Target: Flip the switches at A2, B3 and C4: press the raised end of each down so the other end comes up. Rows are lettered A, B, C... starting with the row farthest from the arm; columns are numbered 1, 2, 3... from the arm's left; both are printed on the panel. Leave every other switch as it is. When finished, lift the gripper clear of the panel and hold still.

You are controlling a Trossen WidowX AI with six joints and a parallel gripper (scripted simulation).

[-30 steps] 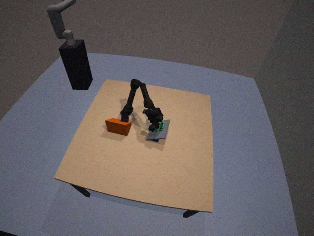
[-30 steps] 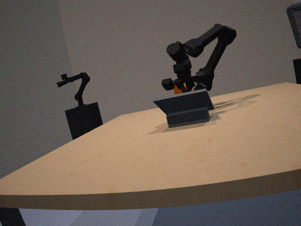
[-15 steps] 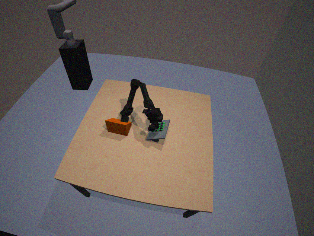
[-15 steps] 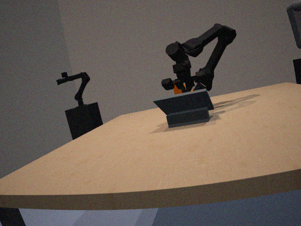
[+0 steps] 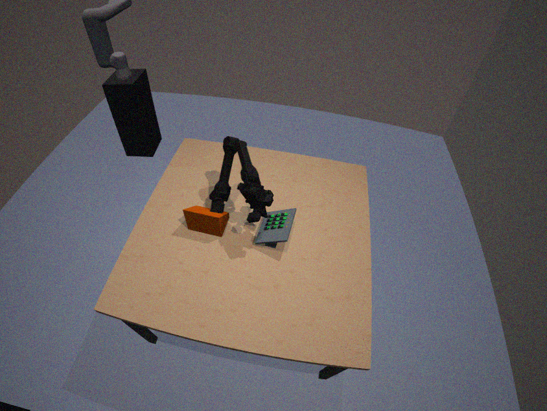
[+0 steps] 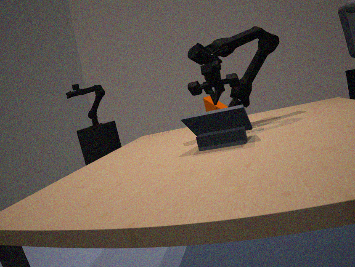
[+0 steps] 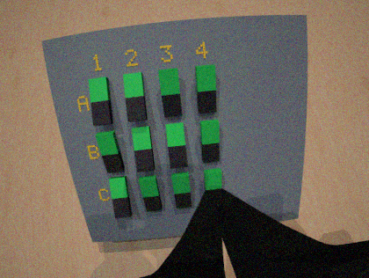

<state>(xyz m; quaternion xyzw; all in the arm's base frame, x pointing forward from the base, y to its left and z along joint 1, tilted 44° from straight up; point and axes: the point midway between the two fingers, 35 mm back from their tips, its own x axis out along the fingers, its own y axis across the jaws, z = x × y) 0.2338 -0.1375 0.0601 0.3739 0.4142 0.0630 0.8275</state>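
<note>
The tilted grey panel carries rows A to C and columns 1 to 4 of green-and-black switches. In the wrist view, A2 and B3 show bright green halves, as do A1, B2 and C1. A3, A4, B1, B4, C2 and C3 look darker green. My gripper is shut and empty. Its tip covers the black half of C4 in the wrist view; only the green half shows, so its tilt is unclear. Contact with C4 cannot be made out.
An orange block stands beside the arm's base on the wooden table. A dark support holds up the panel. Other arms on black pedestals stand away from the table.
</note>
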